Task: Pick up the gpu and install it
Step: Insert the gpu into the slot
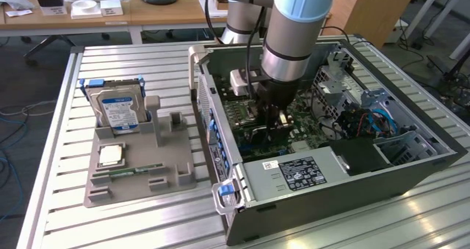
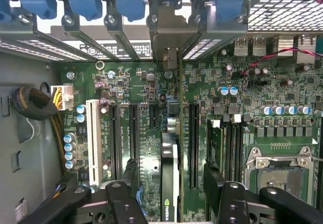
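1. The arm (image 1: 298,34) reaches straight down into the open PC case (image 1: 411,166), which lies on its side on the slatted worktop (image 1: 132,221), so the motherboard (image 2: 151,133) faces up.
2. The gpu (image 2: 170,178) stands on edge in a motherboard slot, seen edge-on in the wrist view. Its bracket end points toward the rear slot covers (image 2: 166,22). Judged seated or nearly so.
3. The gripper (image 2: 169,199) sits directly above the card. The jaws stand wide, one finger (image 2: 121,199) on each side of the card and clear of it, so nothing is held.
4. On the exterior view's left, a grey holder (image 1: 140,172) carries the hard drive (image 1: 118,108) upright, plus a CPU (image 1: 110,155) and a RAM stick (image 1: 136,171) lying flat. Its upright bracket beside the drive stands empty, likely the card's storage spot.
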